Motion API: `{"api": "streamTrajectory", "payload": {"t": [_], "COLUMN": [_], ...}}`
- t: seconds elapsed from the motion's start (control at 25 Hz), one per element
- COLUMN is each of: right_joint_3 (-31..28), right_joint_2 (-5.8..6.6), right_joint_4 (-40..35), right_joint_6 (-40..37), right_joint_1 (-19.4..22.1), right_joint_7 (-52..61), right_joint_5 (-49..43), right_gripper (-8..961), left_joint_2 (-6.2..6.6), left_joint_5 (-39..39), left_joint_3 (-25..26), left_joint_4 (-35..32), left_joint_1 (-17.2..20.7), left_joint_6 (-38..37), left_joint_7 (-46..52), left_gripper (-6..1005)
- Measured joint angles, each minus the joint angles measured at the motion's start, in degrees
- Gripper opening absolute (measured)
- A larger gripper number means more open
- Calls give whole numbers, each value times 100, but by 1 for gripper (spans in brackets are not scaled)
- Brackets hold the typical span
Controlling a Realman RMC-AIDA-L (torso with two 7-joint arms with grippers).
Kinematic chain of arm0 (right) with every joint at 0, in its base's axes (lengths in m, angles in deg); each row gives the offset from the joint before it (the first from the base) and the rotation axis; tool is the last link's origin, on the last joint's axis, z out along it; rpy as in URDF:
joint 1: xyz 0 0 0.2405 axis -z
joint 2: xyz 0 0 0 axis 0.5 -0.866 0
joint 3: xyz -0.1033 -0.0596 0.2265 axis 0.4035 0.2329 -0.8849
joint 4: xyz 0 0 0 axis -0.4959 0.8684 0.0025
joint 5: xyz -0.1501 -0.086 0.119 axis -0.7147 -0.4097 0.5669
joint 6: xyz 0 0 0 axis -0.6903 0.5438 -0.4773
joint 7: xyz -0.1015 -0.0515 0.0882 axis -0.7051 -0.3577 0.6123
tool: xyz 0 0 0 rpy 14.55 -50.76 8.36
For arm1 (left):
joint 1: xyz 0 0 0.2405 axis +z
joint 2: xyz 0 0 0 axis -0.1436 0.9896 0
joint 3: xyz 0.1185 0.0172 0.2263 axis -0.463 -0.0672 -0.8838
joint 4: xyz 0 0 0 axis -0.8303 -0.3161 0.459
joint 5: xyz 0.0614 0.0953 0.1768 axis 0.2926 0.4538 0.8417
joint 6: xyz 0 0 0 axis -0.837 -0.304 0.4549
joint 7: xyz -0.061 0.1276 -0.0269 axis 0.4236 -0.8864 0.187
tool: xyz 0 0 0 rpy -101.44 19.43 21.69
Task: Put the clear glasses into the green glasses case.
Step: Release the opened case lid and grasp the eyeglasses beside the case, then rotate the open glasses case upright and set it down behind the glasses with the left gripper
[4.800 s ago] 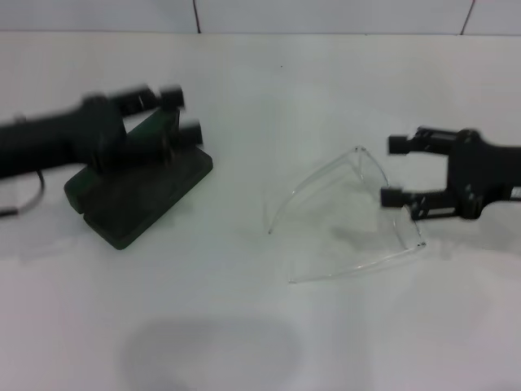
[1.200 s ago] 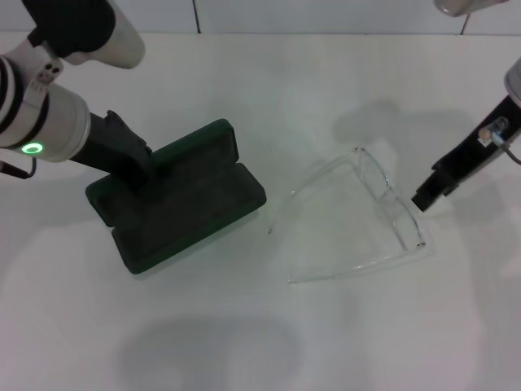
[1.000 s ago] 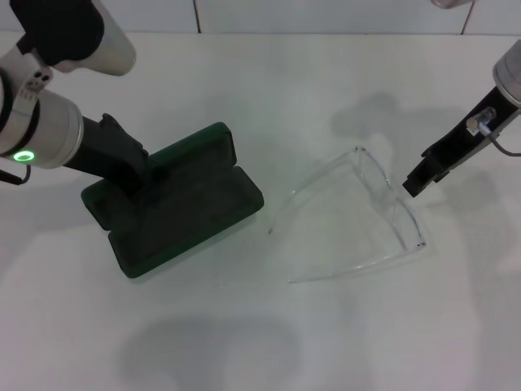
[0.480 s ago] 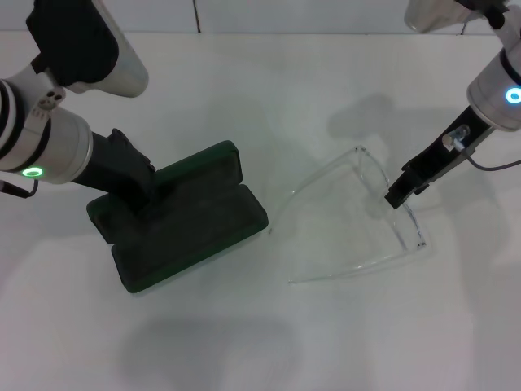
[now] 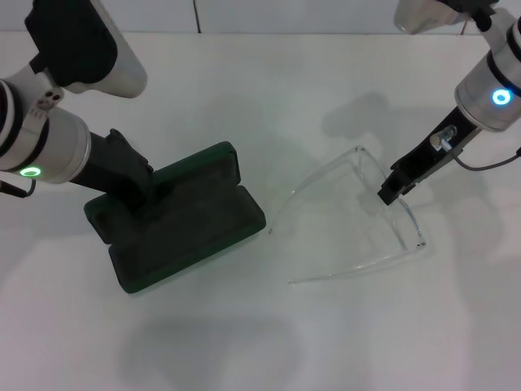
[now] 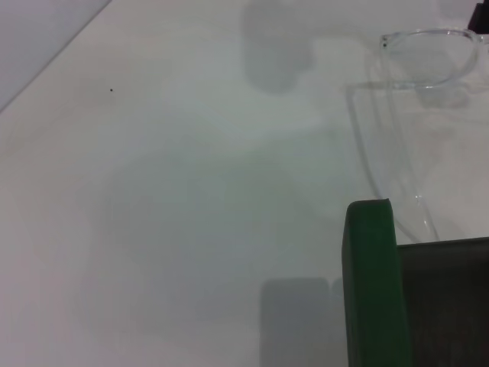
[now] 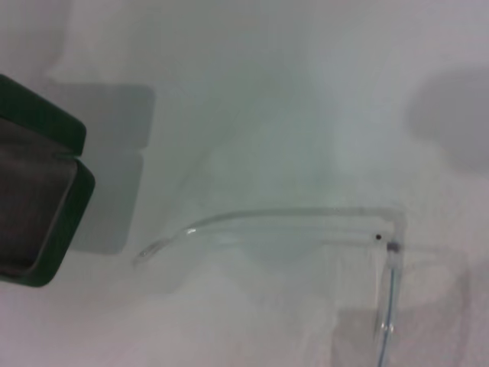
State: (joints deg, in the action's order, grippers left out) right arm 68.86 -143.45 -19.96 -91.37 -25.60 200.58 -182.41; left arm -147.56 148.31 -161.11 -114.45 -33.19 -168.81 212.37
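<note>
The clear glasses (image 5: 407,224) lie on the white table right of centre, arms unfolded and pointing toward the case; they also show in the left wrist view (image 6: 428,57) and the right wrist view (image 7: 267,222). The green glasses case (image 5: 187,216) is open left of centre, dark lining up, and its edge appears in both wrist views (image 6: 370,283) (image 7: 38,191). My left gripper (image 5: 140,191) grips the case's far left part and holds it above the table. My right gripper (image 5: 389,192) reaches down from the upper right and its tip meets the upper part of the glasses' lens.
The white table (image 5: 269,342) runs on in front of both objects, with only shadows on it. A tiled wall (image 5: 326,15) borders the far edge.
My right gripper has moved left and down, from higher above the glasses to their lens. My left gripper has come down, turned and closed on the case, which moved with it.
</note>
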Motion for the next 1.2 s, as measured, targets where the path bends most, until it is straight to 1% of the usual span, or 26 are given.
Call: {"api": "streamTrajectory", "payload": {"t": [0.12, 0.28, 0.6, 0.76, 1.12, 1.2], "right_joint_3": [6, 56, 141, 149, 273, 291], "right_joint_2": [2, 2, -6, -13, -16, -15], "right_joint_4": [197, 308, 323, 334, 449, 437], "right_joint_6": [41, 98, 257, 277, 296, 299], "right_joint_1": [-74, -118, -121, -111, -118, -105], "right_joint_7": [-16, -22, 14, 40, 45, 45], "right_joint_5": [-35, -44, -48, -48, -45, -42], "right_gripper": [301, 305, 274, 179, 155, 126], "left_joint_2": [3, -3, -4, 2, -3, -4], "left_joint_5": [38, 165, 171, 171, 282, 284], "left_joint_3": [0, 0, 0, 7, 10, 14], "left_joint_4": [-5, -6, -6, -6, -5, -5], "left_joint_1": [-3, -3, 5, -8, -38, -39], "left_joint_6": [-1, 7, 29, 29, 25, 23], "left_joint_7": [0, 0, 0, 0, 0, 1], "left_gripper": [82, 82, 82, 81, 81, 82]}}
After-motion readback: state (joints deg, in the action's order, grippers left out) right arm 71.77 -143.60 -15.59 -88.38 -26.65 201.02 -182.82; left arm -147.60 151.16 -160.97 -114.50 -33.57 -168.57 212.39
